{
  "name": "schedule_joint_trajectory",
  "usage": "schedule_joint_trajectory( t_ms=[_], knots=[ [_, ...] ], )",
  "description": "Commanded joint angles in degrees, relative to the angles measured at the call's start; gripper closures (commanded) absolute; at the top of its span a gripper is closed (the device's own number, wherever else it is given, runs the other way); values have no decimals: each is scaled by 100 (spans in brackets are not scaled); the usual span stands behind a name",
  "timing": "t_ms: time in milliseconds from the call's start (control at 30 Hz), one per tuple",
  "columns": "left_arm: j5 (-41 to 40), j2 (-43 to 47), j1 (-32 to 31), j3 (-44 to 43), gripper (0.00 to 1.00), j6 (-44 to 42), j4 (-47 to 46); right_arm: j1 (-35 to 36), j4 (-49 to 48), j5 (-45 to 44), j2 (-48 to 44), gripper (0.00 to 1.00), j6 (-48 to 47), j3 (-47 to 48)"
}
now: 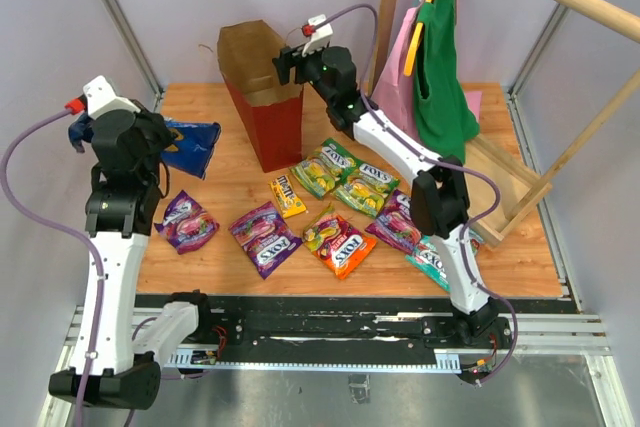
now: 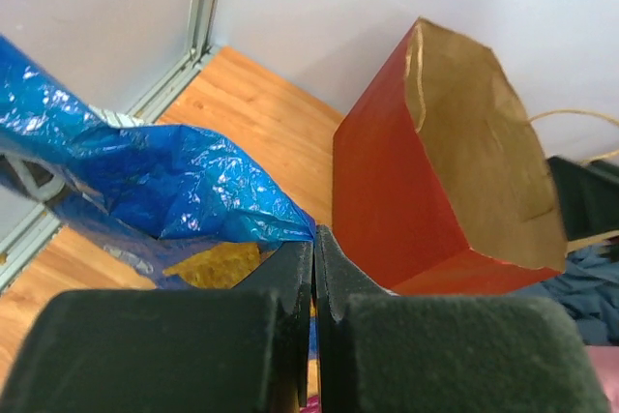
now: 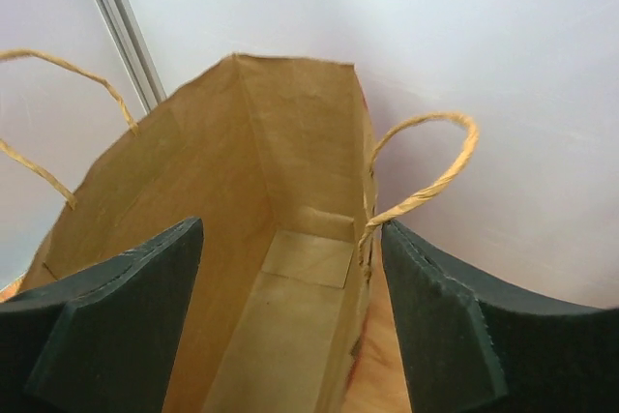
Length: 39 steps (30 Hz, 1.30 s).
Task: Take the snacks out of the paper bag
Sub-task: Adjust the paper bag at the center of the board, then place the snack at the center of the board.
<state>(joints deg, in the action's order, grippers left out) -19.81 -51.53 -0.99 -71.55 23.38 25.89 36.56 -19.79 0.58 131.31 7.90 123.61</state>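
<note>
Pinching blue packet [image 2: 145, 181] in left claw [image 2: 312, 239], right claw [image 3: 292, 229] spread wide
Hovering right claw just above paper bag [image 3: 290, 142] mouth, twine handle [image 3: 435, 176] just beside claw

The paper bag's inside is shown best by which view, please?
The right wrist view: it looks down into the paper bag to its bare floor. The top external view shows less of the inside; the left wrist view, mostly the red outside.

The mouth of the paper bag [image 3: 222, 162] gapes wide below the right hand [image 3: 290, 234], a twine handle [image 3: 430, 181] looping beside one finger. Snack packets [image 1: 265, 237] crowd the counter [image 1: 195, 102] in front; a wooden frame [image 1: 510, 187] blocks the right.
</note>
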Motion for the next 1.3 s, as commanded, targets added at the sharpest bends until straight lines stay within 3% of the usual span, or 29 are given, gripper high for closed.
schedule_joint_trajectory(
  t_ms=[0, 300, 600, 767, 933, 1133, 1267],
  knots=[
    [55, -197, -21, 30, 99, 52, -693, -179, -295, 197, -789, 21, -164, -138],
    [208, -776, -15, -44, 99, 2, -941, -181, -217, 256, -1649, 0, -242, -530],
    [607, -1595, 47, -30, 99, -91, -1139, -221, -1045, 149, -2916, 1, -288, -2028],
    [393, -2424, 95, -126, 99, -202, -917, -236, -1573, 85, -3498, 1, -95, -2944],
    [720, -3619, 160, -306, 99, -327, -844, -235, -1960, 82, -3993, 2, 148, -3663],
    [378, -5404, 178, -1006, 99, -267, -638, -231, -2270, -41, -4617, 1, 188, -4492],
    [143, -5859, 187, -1388, 100, -188, -701, -229, -2379, -117, -4967, 2, 159, -4901]
  ],
)
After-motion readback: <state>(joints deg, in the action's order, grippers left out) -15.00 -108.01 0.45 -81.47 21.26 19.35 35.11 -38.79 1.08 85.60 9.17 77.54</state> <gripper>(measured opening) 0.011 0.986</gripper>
